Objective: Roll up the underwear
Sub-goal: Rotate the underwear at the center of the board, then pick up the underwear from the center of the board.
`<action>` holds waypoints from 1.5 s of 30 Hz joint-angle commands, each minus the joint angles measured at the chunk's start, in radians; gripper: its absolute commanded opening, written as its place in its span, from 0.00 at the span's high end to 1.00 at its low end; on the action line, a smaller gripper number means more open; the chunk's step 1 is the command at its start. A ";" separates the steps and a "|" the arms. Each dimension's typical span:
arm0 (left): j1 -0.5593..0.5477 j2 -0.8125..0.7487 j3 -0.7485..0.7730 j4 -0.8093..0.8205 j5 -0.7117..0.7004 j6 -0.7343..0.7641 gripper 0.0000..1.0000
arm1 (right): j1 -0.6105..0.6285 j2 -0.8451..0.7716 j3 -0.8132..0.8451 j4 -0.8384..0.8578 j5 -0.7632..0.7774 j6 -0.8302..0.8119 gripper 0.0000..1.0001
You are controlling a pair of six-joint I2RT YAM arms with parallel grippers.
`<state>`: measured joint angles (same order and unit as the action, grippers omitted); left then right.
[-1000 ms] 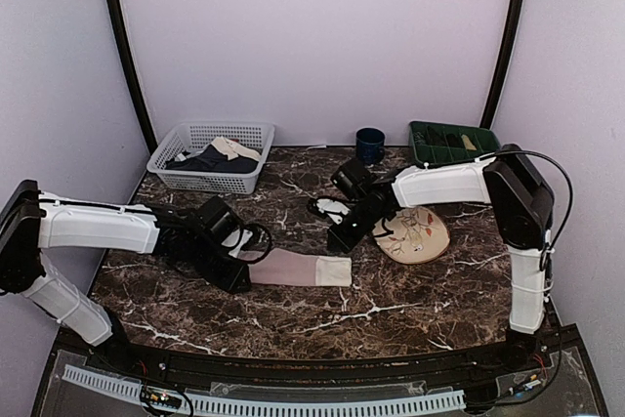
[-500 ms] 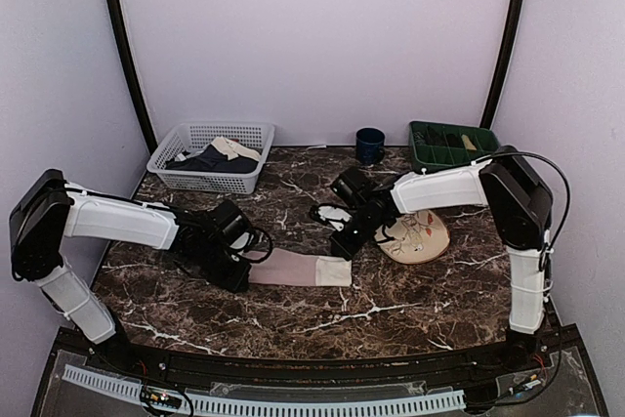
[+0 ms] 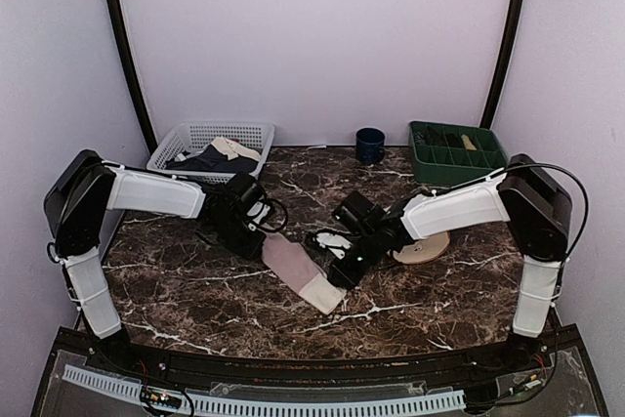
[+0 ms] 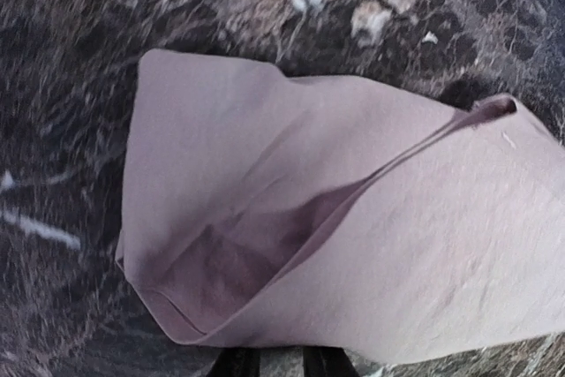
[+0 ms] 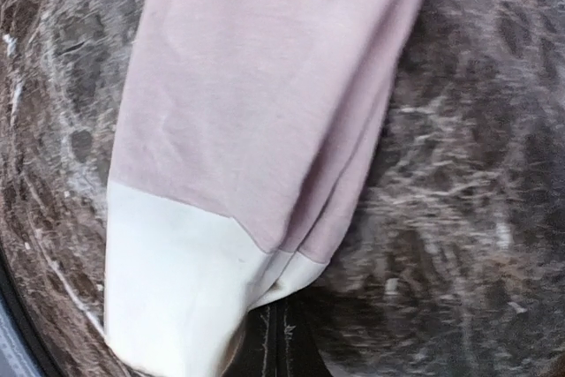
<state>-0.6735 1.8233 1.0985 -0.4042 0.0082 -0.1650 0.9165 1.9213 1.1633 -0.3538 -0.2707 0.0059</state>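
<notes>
The underwear [image 3: 293,266] is folded into a narrow dusty-pink strip lying diagonally on the marble table, its cream waistband [image 3: 322,295] at the near end. My left gripper [image 3: 259,239] is part open at the pink far end. In the left wrist view the fabric [image 4: 353,218] fills much of the frame above the fingertips [image 4: 234,365]. My right gripper [image 3: 344,275] is shut on the waistband end. In the right wrist view the dark fingers [image 5: 275,342] pinch a corner of the cream band [image 5: 168,280] below the pink cloth [image 5: 247,103].
A white basket [image 3: 186,134] holding a dark navy garment and a beige cloth stands at the back left. A dark blue cup [image 3: 369,144] and a green tray [image 3: 454,144] stand at the back. A round plate [image 3: 422,246] lies partly under the right arm.
The strip has swung from lying level to lying diagonal. The left gripper moved away and right with the pink end. The right gripper moved nearer and now holds the waistband end.
</notes>
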 commanded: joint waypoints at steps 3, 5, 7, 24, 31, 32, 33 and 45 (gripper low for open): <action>0.016 0.103 0.133 0.003 0.086 0.129 0.80 | 0.104 0.049 -0.062 0.038 -0.158 0.105 1.00; 0.023 0.117 0.156 0.011 0.132 0.140 0.80 | 0.121 0.064 -0.049 0.063 -0.191 0.123 1.00; 0.026 0.124 0.171 0.014 0.165 0.146 0.80 | 0.130 0.075 -0.038 0.066 -0.198 0.127 1.00; -0.038 -0.465 -0.305 0.224 0.206 0.164 0.51 | 0.037 -0.160 -0.065 0.123 -0.300 0.185 0.90; -0.250 -0.722 -0.543 0.396 0.172 0.283 0.49 | 0.036 -0.030 0.085 0.158 -0.470 0.234 0.89; -0.271 -0.730 -0.563 0.416 0.171 0.285 0.49 | 0.037 -0.009 0.113 0.138 -0.485 0.218 0.89; -0.292 -0.731 -0.576 0.433 0.168 0.287 0.49 | 0.036 0.014 0.143 0.109 -0.503 0.195 0.89; -0.401 -0.515 -0.547 0.566 0.198 0.427 0.50 | 0.031 0.187 0.253 -0.101 -0.621 -0.002 0.90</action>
<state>-1.0607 1.2354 0.5243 0.0887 0.1871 0.1730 0.9535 2.0785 1.4094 -0.3683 -0.8268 0.0937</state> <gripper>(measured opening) 0.502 0.105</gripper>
